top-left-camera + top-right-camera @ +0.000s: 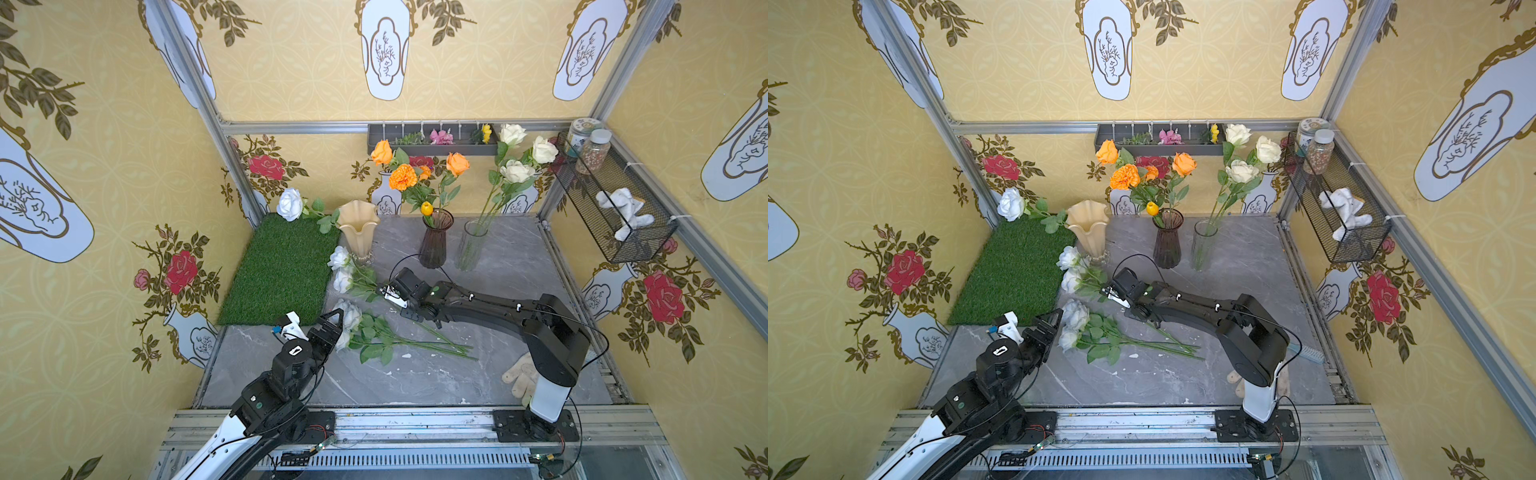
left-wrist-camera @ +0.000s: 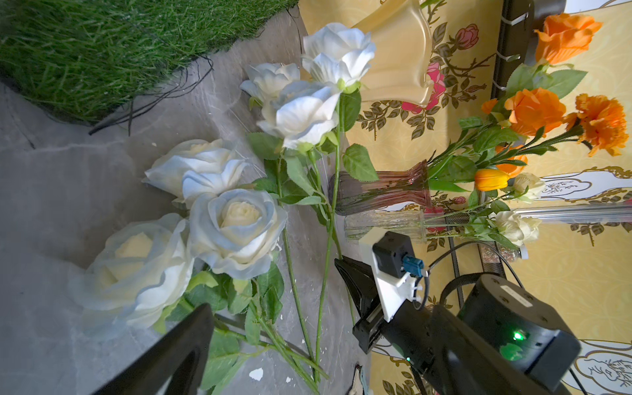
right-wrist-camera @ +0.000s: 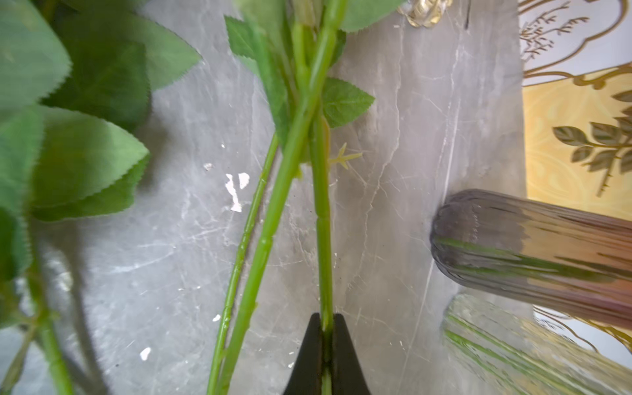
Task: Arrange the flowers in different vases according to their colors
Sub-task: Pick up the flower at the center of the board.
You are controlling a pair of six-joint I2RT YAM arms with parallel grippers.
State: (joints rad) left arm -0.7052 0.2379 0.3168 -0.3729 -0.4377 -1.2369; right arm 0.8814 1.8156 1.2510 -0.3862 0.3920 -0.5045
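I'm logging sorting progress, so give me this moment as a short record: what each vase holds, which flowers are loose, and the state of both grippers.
purple vase: orange flowers and a yellow tulip
clear vase: cream-white roses
cream vase: appears to hold one pale rose, bloom leaning over the grass mat
loose on table: pale blue-white roses, stems crossing
right gripper: shut on one rose stem
left gripper: open, beside the nearer blooms, holding nothing
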